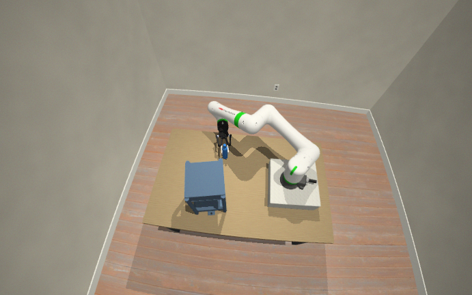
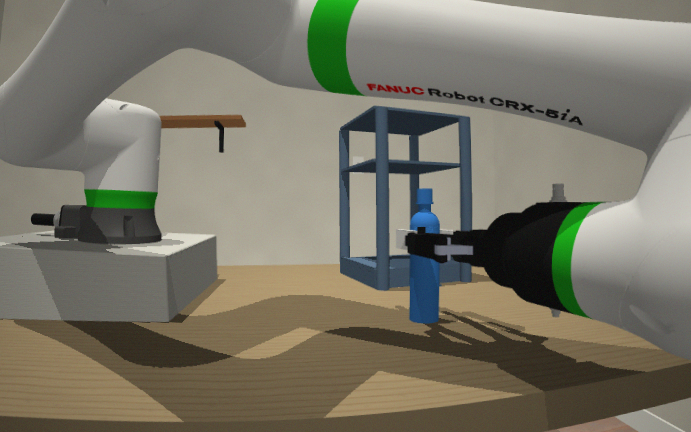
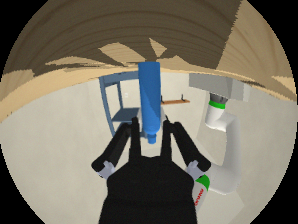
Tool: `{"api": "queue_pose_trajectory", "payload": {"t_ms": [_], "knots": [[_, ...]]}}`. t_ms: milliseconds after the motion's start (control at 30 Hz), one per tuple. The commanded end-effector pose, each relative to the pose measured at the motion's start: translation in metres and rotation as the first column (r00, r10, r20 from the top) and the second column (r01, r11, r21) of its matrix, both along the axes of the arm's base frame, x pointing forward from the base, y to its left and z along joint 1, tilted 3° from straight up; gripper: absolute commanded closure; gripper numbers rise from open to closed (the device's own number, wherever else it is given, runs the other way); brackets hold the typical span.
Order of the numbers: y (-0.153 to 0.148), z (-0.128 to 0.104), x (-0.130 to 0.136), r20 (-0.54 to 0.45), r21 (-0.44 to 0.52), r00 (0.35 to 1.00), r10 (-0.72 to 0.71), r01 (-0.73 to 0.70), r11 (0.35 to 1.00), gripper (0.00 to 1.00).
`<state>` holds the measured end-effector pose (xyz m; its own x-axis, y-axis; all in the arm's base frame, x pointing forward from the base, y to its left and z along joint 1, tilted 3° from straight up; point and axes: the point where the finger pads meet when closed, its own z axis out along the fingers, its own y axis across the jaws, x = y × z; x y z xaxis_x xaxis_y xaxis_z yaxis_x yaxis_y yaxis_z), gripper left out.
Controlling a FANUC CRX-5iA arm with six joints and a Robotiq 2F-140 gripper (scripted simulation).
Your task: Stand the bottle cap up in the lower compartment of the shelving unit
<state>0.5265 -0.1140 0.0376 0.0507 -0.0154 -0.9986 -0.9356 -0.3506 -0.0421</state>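
The blue bottle (image 2: 425, 259) stands upright, cap up, on the wooden table, in front of the shelving unit in the exterior view. It also shows in the overhead view (image 1: 225, 150) and in the wrist view (image 3: 150, 99). My gripper (image 2: 423, 242) reaches in level from the right and is shut on the bottle's body, a little above its middle. The bottle's base rests on the table. The blue shelving unit (image 2: 404, 196) stands behind the bottle; from above it lies nearer the camera (image 1: 204, 183). Its lower compartment is empty.
The robot's base sits on a grey block (image 1: 295, 185) at the table's right. The arm's forearm (image 2: 444, 48) spans overhead in the exterior view. A small wooden wall shelf (image 2: 202, 121) hangs on the far wall.
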Motion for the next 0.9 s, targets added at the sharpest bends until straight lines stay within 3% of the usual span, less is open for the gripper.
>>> {"api": "queue_pose_trajectory", "payload": {"t_ms": [0,267,867], "knots": [[0.0,0.001,0.0,0.0,0.0,1.0,0.0,0.0,1.0,1.0],[0.0,0.008,0.0,0.0,0.0,1.0,0.0,0.0,1.0,1.0],[0.001,0.051,-0.003,0.0,0.0,1.0,0.0,0.0,1.0,1.0]]}}
